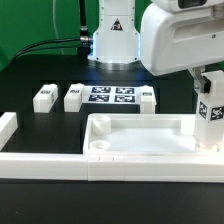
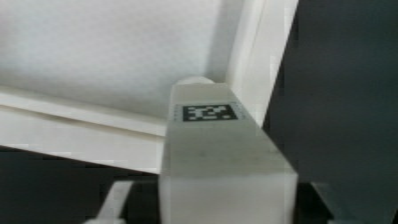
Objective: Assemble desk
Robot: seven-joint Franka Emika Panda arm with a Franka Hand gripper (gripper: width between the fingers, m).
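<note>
1. The top point(image 1: 140, 130), a white tray with a raised rim, lies on the black desk point(image 1: 50, 125), in the near right part of the exterior view.
2. Its near edge runs just beside a low white wall point(image 1: 50, 162), which turns away from the camera at the exterior view's left.
3. A round socket point(image 1: 98, 146) shows in the top's near corner on that side.
4. A leg point(image 1: 212, 118) stands upright at the top's end on the exterior view's right, under the arm point(image 1: 175, 40). I cannot tell whether it sits in a socket.
5. The jaws are narrow, closed on this leg. In the wrist view it fills the middle, over a rim corner.
6. Bare desk lies open between the top and the row behind it, and between the top and the wall's turned end.
7. In that row, two loose legs point(image 1: 75, 97) lie on the exterior view's left of the marker board point(image 1: 112, 96), and a third leg point(image 1: 148, 98) lies just beside its other edge.
8. The held leg bears a black-and-white block tag point(image 2: 210, 112). The marker board shows four like it.
</note>
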